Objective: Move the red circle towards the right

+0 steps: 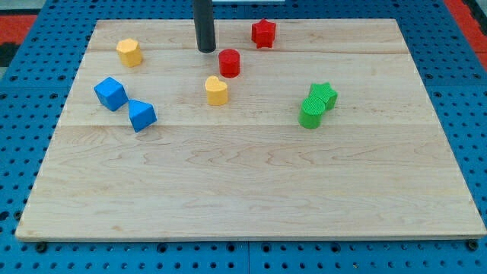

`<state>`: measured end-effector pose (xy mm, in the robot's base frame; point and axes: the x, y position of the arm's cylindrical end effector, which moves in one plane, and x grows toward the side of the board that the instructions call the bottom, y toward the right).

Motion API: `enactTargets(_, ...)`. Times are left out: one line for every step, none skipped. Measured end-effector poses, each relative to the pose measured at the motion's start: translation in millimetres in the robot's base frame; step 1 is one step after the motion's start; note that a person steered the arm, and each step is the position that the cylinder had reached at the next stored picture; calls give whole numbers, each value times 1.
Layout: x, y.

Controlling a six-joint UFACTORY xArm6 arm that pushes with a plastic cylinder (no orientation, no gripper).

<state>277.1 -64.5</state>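
The red circle [229, 62] is a short red cylinder on the wooden board [251, 183], near the view's top centre. My tip [206, 49] is the lower end of a dark rod that comes down from the view's top. It stands just left of and slightly above the red circle, with a small gap between them. A red star [263, 33] lies up and to the right of the red circle. A yellow heart [216, 90] lies just below the red circle.
A yellow hexagon [129, 52] sits at the upper left. A blue cube [111, 93] and a blue triangle [141, 115] sit at the left. A green star [324, 95] touches a green cylinder [310, 113] at the right. A blue pegboard surrounds the board.
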Motion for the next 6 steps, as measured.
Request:
enactTargets(11, 16)
enactTargets(18, 7)
enactTargets(50, 46)
enactTargets(61, 101)
enactTargets(62, 107)
enactTargets(92, 109)
